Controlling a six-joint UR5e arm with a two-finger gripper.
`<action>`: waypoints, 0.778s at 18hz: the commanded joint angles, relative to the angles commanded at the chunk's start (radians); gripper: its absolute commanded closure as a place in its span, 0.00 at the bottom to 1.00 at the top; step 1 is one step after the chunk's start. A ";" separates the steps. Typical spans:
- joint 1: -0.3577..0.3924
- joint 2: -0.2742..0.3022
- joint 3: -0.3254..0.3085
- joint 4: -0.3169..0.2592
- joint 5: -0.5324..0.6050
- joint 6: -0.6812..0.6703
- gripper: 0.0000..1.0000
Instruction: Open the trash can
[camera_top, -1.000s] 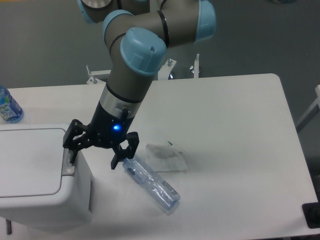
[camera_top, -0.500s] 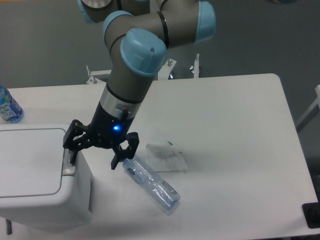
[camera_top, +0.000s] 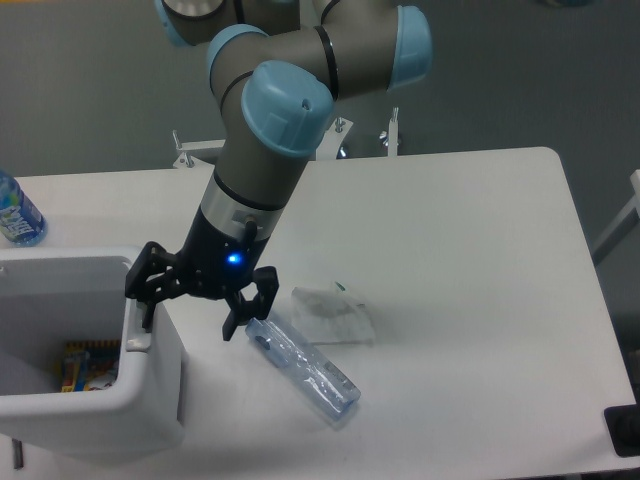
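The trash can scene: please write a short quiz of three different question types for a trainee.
1. True or false: the trash can is closed by its lid.
2. Which hand finger is at the bin's grey tab? A) the one nearer the bin B) the one nearer the clear bottle
3. Fill in: a crumpled clear ____ lies beside the clear bottle.

Key: 1 false, the inside shows; 2 A; 3 wrapper.

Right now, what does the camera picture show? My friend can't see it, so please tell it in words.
A white trash can stands open at the table's left edge, with colourful packaging inside. The robot's open gripper has one finger at the can's rim tab. A clear plastic bottle and crumpled wrapper lie nearby.
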 joint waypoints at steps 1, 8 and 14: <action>0.000 0.002 0.003 0.000 0.000 0.002 0.00; 0.003 0.021 0.093 0.078 0.115 0.015 0.00; 0.024 0.034 0.124 0.170 0.262 0.073 0.00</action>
